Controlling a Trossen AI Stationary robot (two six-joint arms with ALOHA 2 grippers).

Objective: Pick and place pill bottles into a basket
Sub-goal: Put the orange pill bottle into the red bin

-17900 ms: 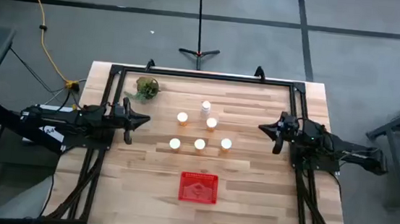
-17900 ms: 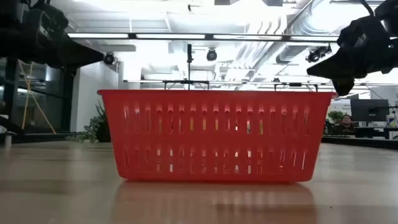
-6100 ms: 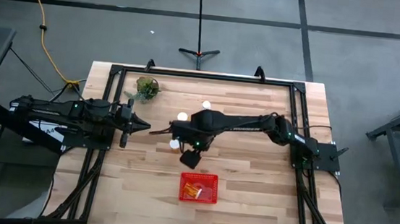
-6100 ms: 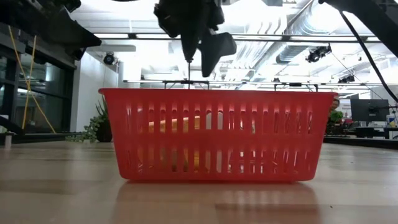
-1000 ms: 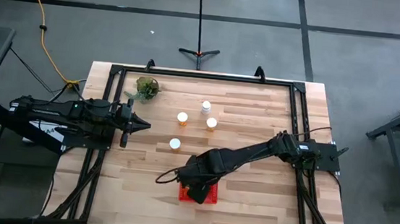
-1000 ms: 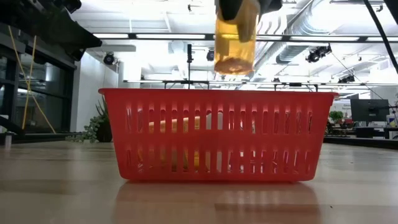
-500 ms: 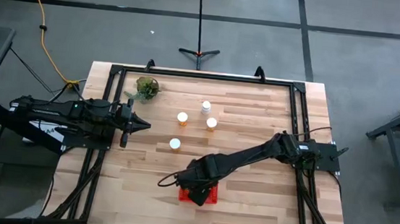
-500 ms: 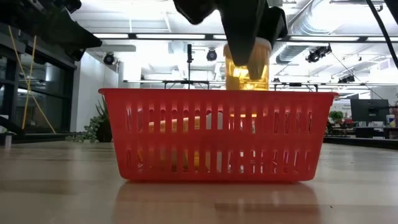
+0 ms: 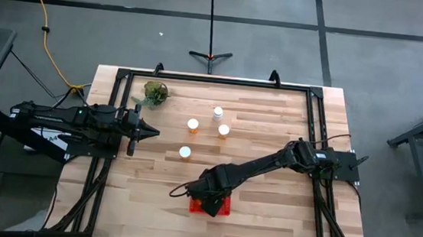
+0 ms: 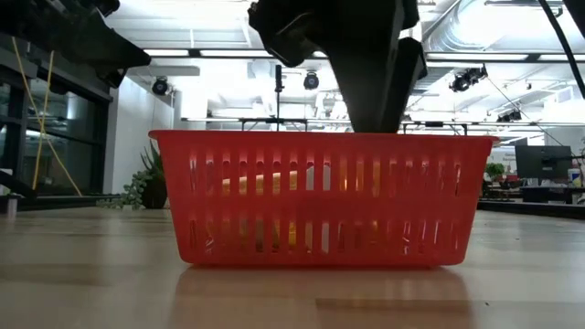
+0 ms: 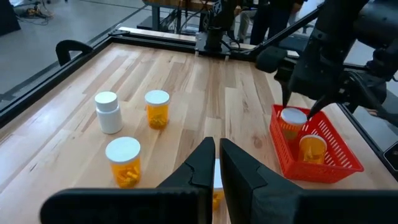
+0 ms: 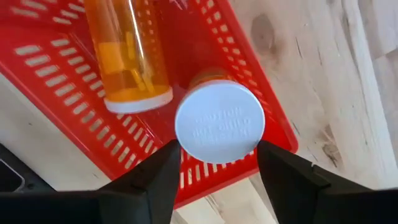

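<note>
The right gripper hangs inside the basket, its fingers spread a little wider than the white cap of the upright bottle between them; whether they touch the cap I cannot tell, and the bottle looks set down or nearly so. A second bottle lies on its side beside it on the basket floor. To finish the step well, I judge the fingers should open a touch more and lift straight up, clear of the mesh wall (a sideways pull could tip the bottle or drag the basket). Four bottles wait on the worktop. The left gripper waits over the worktop's left side, fingers nearly closed, holding nothing.
</note>
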